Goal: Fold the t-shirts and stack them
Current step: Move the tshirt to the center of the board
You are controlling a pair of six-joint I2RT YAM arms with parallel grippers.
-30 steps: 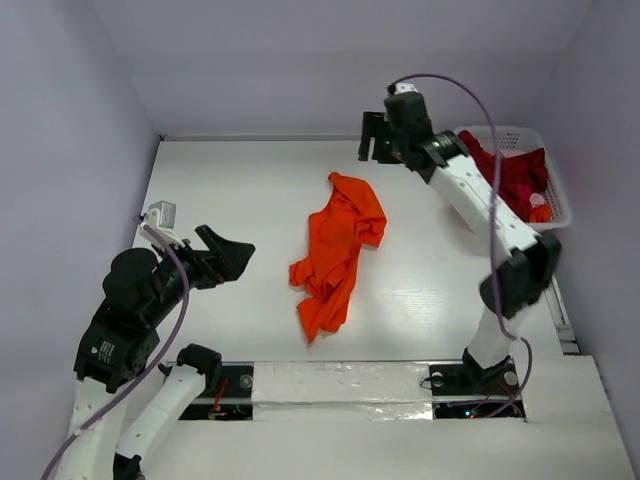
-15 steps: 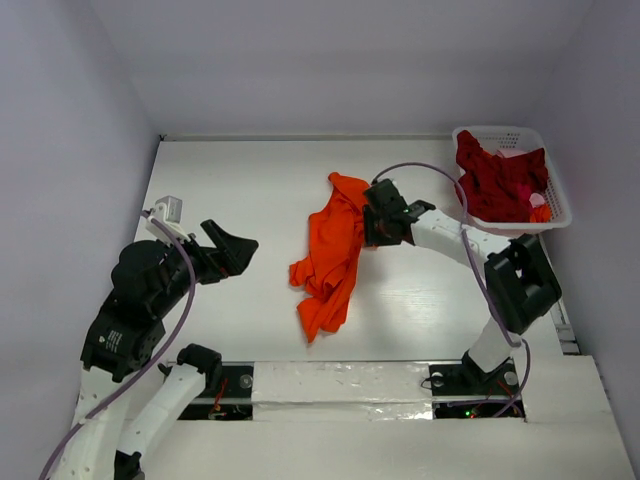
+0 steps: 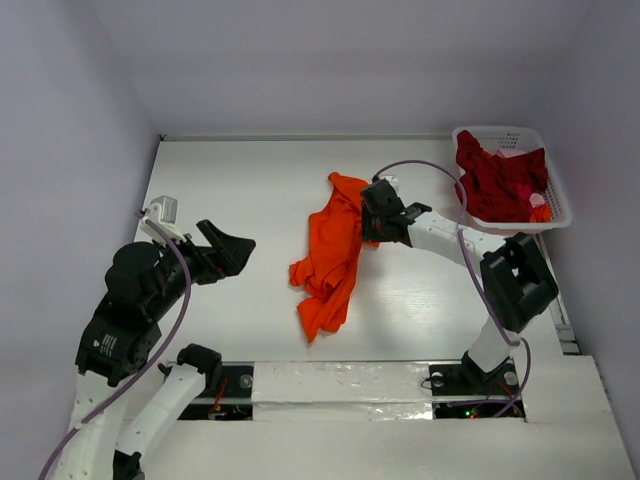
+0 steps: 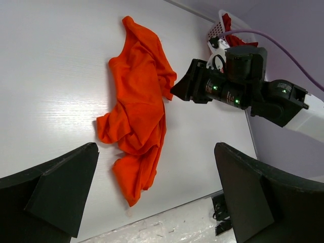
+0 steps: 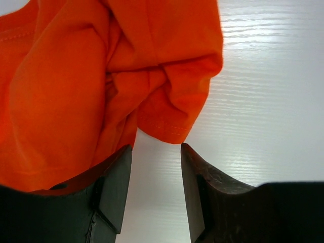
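Note:
The bright orange t-shirt [image 3: 335, 250] lies crumpled in the middle of the white table; it also shows in the left wrist view [image 4: 139, 106]. My right gripper [image 3: 368, 225] is low at the shirt's upper right edge and open. In the right wrist view its jaws [image 5: 156, 152] stand apart with the shirt's hemmed sleeve [image 5: 167, 121] just ahead of their tips, nothing between them. My left gripper [image 3: 235, 250] is open and empty, held above the table left of the shirt, wide apart in its own view [image 4: 156, 147]. Dark red t-shirts [image 3: 495, 185] are heaped in the basket.
The white lattice basket [image 3: 556, 212] stands at the back right corner, by the right wall. The right arm [image 4: 283, 104] stretches across from the right. The table's near edge and the arm bases run along the bottom of the top view.
My right arm has swung from high near the basket down to the orange shirt's right edge, then crept slightly left. The left arm has barely moved. The shirt lies as before.

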